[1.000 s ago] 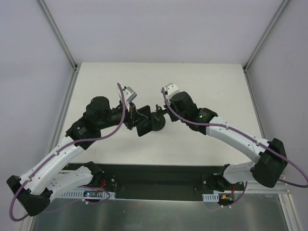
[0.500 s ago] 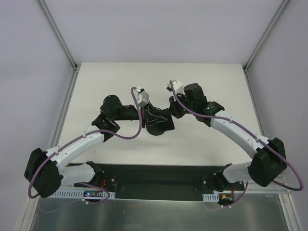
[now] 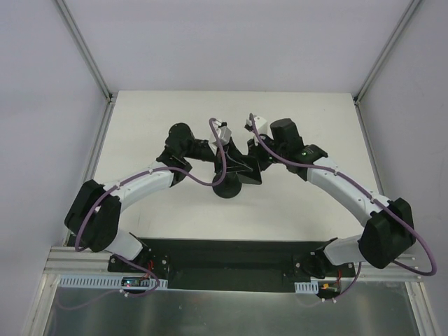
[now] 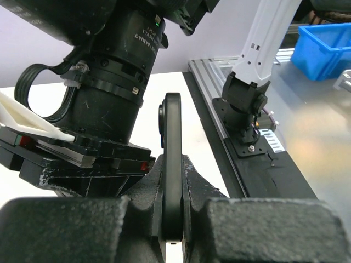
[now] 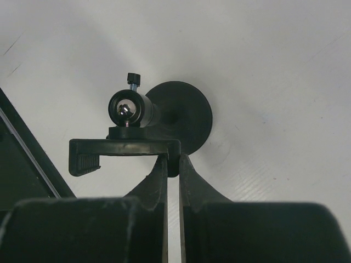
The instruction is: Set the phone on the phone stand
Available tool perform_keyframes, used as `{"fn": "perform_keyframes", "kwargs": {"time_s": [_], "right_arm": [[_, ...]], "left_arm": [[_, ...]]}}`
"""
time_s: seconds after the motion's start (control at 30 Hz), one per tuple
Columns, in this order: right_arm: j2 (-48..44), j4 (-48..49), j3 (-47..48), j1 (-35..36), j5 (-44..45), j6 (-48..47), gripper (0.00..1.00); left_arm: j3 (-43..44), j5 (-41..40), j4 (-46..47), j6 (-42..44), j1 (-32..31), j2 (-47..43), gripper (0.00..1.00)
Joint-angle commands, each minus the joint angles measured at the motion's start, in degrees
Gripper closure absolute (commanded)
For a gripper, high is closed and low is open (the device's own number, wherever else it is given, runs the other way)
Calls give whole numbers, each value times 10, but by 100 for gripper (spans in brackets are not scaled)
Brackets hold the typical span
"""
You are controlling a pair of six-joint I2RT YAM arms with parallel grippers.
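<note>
The phone (image 4: 173,137) is edge-on in the left wrist view, and my left gripper (image 4: 173,183) is shut on its lower part. In the top view the left gripper (image 3: 236,161) is just above the phone stand's round base (image 3: 226,188), close against my right gripper (image 3: 254,166). The phone itself is hard to pick out there among the black parts. In the right wrist view the phone stand (image 5: 181,116) stands on the white table, its clip head (image 5: 123,149) at the top. My right gripper (image 5: 173,164) is shut on the right end of the clip head.
The right arm's wrist and camera housing (image 4: 109,82) sit close on the left of the phone. The black mounting plate (image 3: 224,255) and arm bases run along the near edge. A blue bin (image 4: 323,49) is off the table. White walls and frame posts (image 3: 87,59) enclose the table.
My left arm has reached right and farther out, carrying the phone over to the stand's head. The right gripper has stayed at the stand.
</note>
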Motion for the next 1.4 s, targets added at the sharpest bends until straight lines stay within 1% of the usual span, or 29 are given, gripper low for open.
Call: {"fn": "perform_keyframes", "kwargs": {"time_s": [0.0,0.1,0.23,0.33,0.53,0.7,0.8,0.83,0.87,0.93,1.03,1.1,1.13,1.2,1.27,1.33,1.37], "right_arm": [[3,2,32,-4,-45,3,99],[10,2,37,-5,-49,3,99],[16,-4,43,-8,-55,3,99],[14,-4,41,-10,-56,3,99],[18,-3,41,-11,-59,3,99],[24,-2,46,-11,-59,6,99],[26,1,46,-11,-57,8,99],[26,1,45,-11,-56,9,99],[27,2,45,-11,-55,11,99],[28,5,43,-11,-54,14,99],[27,12,40,-11,-47,22,99],[24,20,33,-11,-38,29,99],[20,24,30,-11,-33,33,99],[15,35,24,-11,-6,43,99],[8,46,10,-9,13,61,99],[-5,64,-8,3,57,87,99],[-9,69,-14,11,80,101,99]], "left_arm": [[59,86,69,-6,12,37,100],[76,101,50,12,20,59,100],[93,131,52,0,37,77,100],[112,160,13,16,43,90,100],[131,186,-24,28,51,111,100],[126,181,-32,38,51,119,100],[120,161,-80,77,51,114,100],[120,154,-98,108,50,112,100],[116,145,-145,130,51,107,100],[110,114,-174,181,50,92,100],[95,63,-231,234,50,68,100],[82,45,-255,249,50,47,100],[77,14,-255,253,50,40,100],[56,-17,-251,248,50,14,100],[28,-100,-236,239,44,-8,100],[2,-162,-207,222,37,-47,100],[-28,-268,-193,211,24,-60,100]]}}
